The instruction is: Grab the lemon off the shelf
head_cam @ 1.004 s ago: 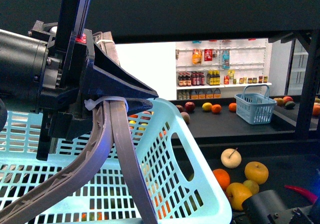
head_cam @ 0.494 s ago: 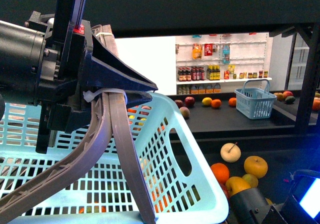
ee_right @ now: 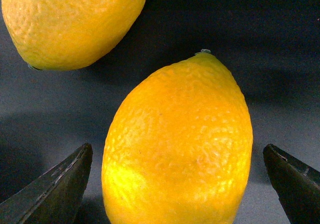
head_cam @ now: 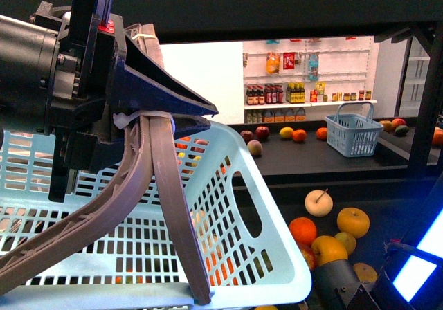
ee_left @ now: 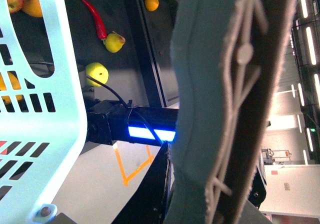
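Note:
A yellow-orange lemon [ee_right: 177, 144] fills the right wrist view, lying on the dark shelf [ee_right: 280, 59]. My right gripper [ee_right: 180, 186] is open, with one dark fingertip on each side of the lemon and a gap at both. A second lemon [ee_right: 70, 21] lies just beyond it. In the front view my left gripper [head_cam: 149, 120] is shut on the grey basket handle [head_cam: 169, 206] and holds the light-blue basket [head_cam: 235, 185] up in front of the shelf [head_cam: 325, 185]. That handle [ee_left: 225, 109] also blocks about a third of the left wrist view.
Oranges, pears and yellow fruit [head_cam: 327, 249] lie on the lower tier by my right arm [head_cam: 346, 289]. A small blue basket [head_cam: 353, 133] and more fruit [head_cam: 299, 135] sit on the far tier. A black post [head_cam: 422, 109] stands at the right. White wall shelves [head_cam: 304, 92] hold bottles.
My right arm has shifted at the lower right, and its lit blue-white panel has come up into view. The basket and left gripper have drifted slightly left.

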